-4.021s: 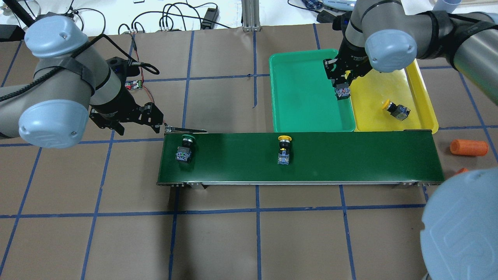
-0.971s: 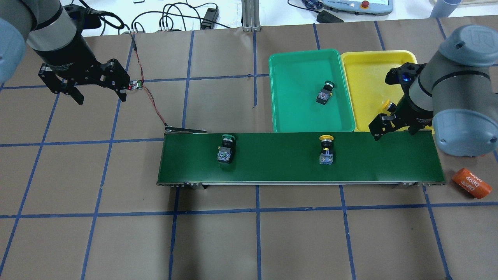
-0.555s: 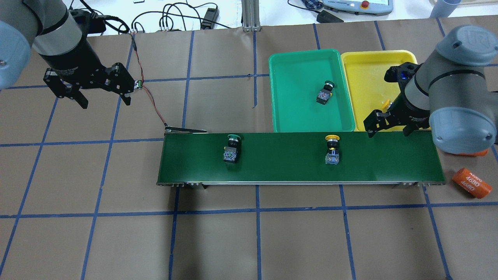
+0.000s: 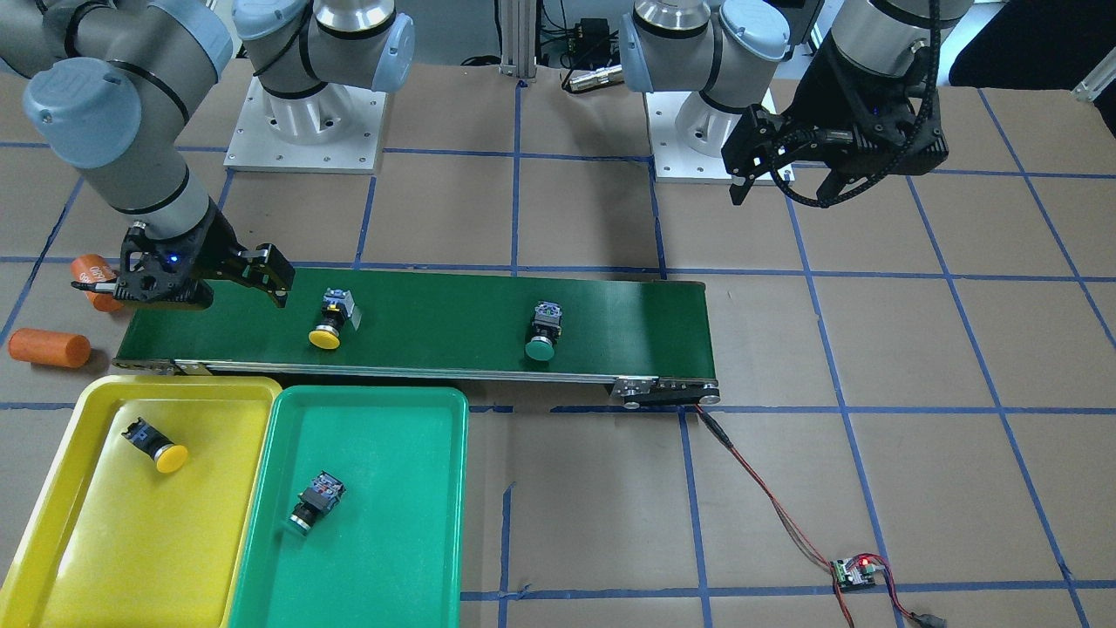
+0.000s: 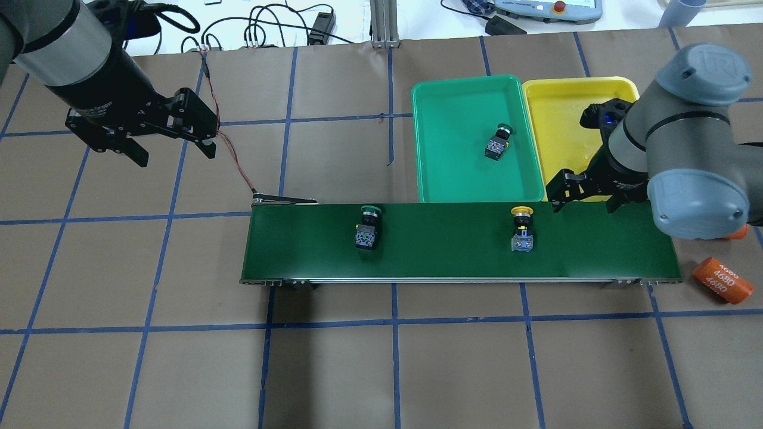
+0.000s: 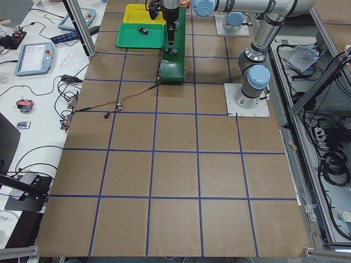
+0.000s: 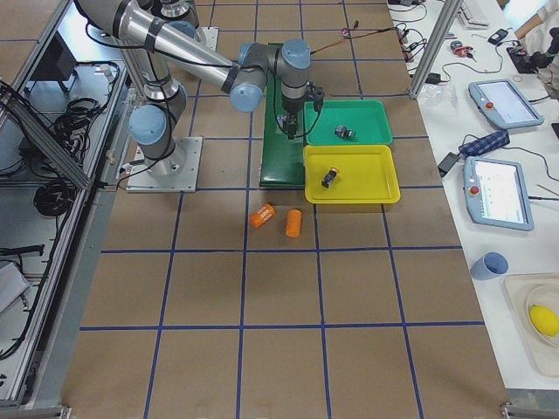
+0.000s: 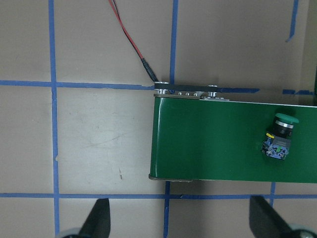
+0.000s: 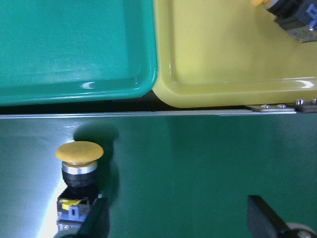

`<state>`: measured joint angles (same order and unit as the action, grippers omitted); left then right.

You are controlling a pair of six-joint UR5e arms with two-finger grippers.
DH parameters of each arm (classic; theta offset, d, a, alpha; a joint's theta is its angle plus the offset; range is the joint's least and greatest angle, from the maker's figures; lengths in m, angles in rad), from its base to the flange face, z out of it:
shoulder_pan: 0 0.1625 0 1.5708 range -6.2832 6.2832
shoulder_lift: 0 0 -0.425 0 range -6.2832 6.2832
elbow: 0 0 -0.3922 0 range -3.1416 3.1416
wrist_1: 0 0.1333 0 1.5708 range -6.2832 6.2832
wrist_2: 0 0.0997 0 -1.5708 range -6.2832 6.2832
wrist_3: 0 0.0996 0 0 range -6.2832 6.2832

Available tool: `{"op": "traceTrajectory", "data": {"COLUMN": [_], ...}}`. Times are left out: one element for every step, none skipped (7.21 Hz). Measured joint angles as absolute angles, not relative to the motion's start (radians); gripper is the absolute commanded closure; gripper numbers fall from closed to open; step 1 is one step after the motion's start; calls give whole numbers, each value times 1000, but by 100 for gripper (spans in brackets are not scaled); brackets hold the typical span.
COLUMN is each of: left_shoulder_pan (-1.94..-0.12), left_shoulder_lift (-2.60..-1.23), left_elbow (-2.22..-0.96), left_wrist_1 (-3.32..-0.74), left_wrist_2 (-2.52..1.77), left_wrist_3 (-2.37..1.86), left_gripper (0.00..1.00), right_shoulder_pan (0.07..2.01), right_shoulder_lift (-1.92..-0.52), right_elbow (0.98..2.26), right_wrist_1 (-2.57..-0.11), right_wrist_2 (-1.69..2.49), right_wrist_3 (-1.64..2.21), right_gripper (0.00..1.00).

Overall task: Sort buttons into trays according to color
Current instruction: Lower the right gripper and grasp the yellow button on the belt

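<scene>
Nearest the robot, off the belt's right end: orange cylinder (image 5: 722,280) marked 4680, lying on the table (image 5: 357,357). 2nd orange cylinder (image 5: 737,233) just past it, mostly hidden by the right arm.

Next, long dark-green belt (image 5: 441,253) w/ 2 buttons lying on it, caps toward the far edge. Green button (image 5: 366,229) is left of centre, yellow button (image 5: 522,229) right of centre, well apart.

Right fingers (image 5: 559,193) hang over the belt's far edge by the yellow tray's near rim, spread wide, nothing held. In the right wrist view the yellow button shows next to one finger, not between the two.

Beyond the belt, 2 trays side by side, touching. Green tray (image 5: 453,107) has the second green button (image 5: 497,143) lying tilted, toward the yellow tray's side. Yellow tray (image 5: 554,107) has the second yellow button (image 4: 155,443) on its side; the arm hides it in the overhead view.

Left fingers (image 5: 205,146) are off to the left, above the table past the belt's left end, wide open, empty.

Red-black wire (image 5: 235,164) runs from the belt's far left corner to a small circuit board (image 4: 853,571).
</scene>
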<state>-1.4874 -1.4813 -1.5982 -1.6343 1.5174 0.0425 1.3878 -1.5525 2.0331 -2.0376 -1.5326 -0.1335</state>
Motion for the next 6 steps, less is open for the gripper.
{"op": "traceTrajectory", "data": {"left_shoulder_pan": [-1487,-1485,-1485,-1485,-1485,-1485], "left_shoulder_lift": [-1468,-1459,-1452,-1447,-1445,-1445], "left_elbow": [-1606,-1622,-1642,-1660,-1674,-1680], "left_wrist_1": [-1652,-1663,-1668,-1670,-1666,-1663], "left_wrist_2": [1536,1564,1605,1631,1623,1611], "left_wrist_3": [43,44,44,40,33,34], "left_gripper": [0,0,0,0,0,0], "right_shoulder_pan": [1418,1435,1443,1451,1462,1469], "right_shoulder_lift": [-1545,-1532,-1514,-1497,-1484,-1472], "right_elbow": [2033,2033,2034,2035,2035,2035], "right_wrist_1": [-2039,-2040,-2043,-2049,-2056,-2063], "right_wrist_2": [-1533,-1532,-1532,-1530,-1528,-1527], "right_wrist_3": [-105,-93,-79,-59,-45,-40], "right_gripper": [9,10,10,10,11,22]}}
